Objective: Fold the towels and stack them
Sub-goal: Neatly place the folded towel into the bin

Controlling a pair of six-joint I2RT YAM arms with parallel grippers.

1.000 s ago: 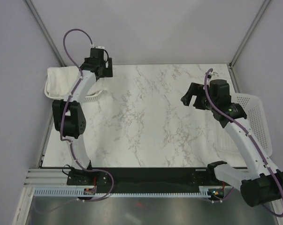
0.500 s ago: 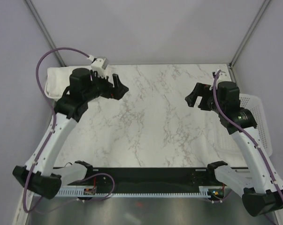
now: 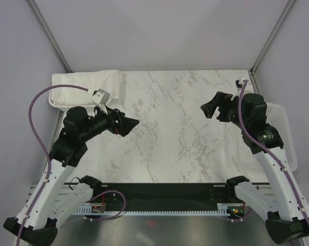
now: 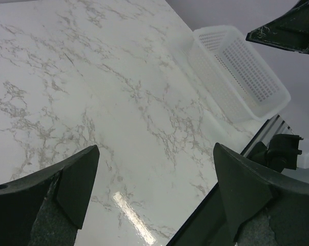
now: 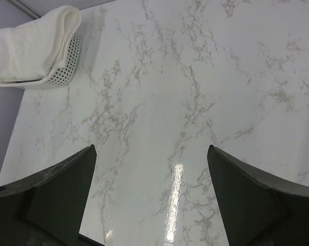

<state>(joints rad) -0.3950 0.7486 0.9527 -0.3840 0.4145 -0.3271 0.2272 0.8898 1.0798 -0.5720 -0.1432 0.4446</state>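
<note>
left fingers (image 4: pixel 67 184) wide, nothing held, over table (image 3: pixel 169 128) | right fingers (image 5: pixel 62 179) same | white towel (image 5: pixel 31 46) bundled in left basket (image 5: pixel 64 64), far-left corner | its holed wall shows from right wrist only, top view just towel and rim | right basket (image 4: pixel 241 77) at right edge, mesh inside clearest from left wrist

Marble table (image 3: pixel 169 133), plain lilac walls (image 3: pixel 164 31)

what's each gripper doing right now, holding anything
left gripper: open, holding nothing
right gripper: open, holding nothing
</note>
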